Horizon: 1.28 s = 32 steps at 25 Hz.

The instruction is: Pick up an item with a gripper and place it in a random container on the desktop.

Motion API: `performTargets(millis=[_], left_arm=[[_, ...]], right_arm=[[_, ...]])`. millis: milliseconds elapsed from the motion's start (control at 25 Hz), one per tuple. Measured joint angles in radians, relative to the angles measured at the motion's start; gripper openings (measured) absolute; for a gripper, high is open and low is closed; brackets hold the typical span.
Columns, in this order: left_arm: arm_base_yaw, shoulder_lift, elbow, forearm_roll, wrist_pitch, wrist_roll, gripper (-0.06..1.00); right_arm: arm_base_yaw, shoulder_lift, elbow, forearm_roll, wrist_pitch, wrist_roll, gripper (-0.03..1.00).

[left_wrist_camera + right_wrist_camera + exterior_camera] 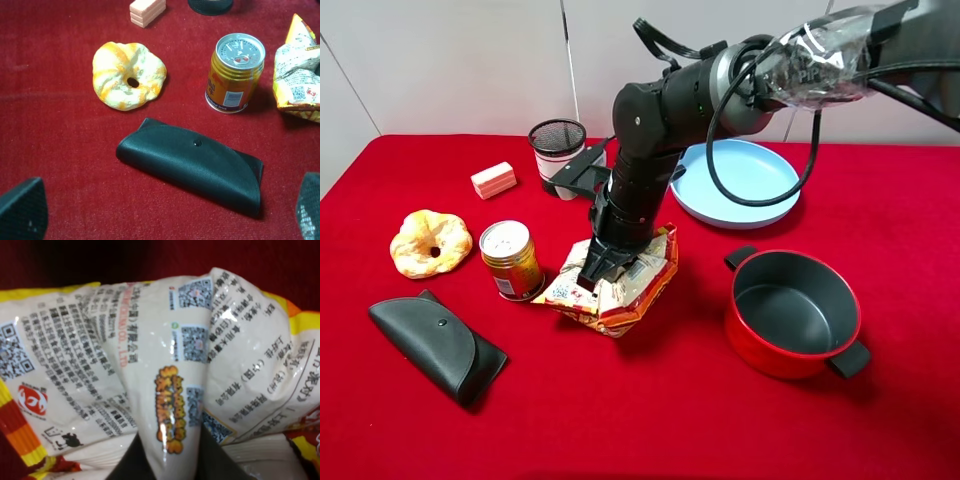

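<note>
Packet looks light, crinkly, slippery; right jaws pinch its puckered middle fold, left jaws wide, empty; seam would hold firmer

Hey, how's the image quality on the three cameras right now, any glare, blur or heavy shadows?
Exterior high view: sharp, evenly lit, soft shadows beside the red pot and under the snack packet. Right wrist view: white glare streaks on the packet's foil, dark background. Left wrist view: the can is crisp, the left claw is blurred.
</note>
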Motion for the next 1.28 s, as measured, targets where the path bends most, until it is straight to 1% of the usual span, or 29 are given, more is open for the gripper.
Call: performTargets(millis=[200,400,800,1160,1280], left_arm=[[0.000,0.000,0.000,0.000,0.000,0.000,1.00],[0.000,0.000,0.000,0.000,0.000,0.000,1.00],[0.000,0.000,0.000,0.000,0.000,0.000,1.00],[0.000,0.000,0.000,0.000,0.000,0.000,1.00],[0.000,0.000,0.000,0.000,0.000,0.000,1.00]], right_arm=[[0.000,-0.015,0.006,-0.036,0.045,0.030,0.04],[0.000,-0.038,0.006,-0.058,0.067,0.057,0.04],[0.000,-0.095,0.010,-0.060,0.081,0.066,0.04],[0.000,-0.169,0.010,-0.043,0.096,0.143,0.04],[0.000,-0.187,-0.012,-0.037,0.130,0.173,0.04]])
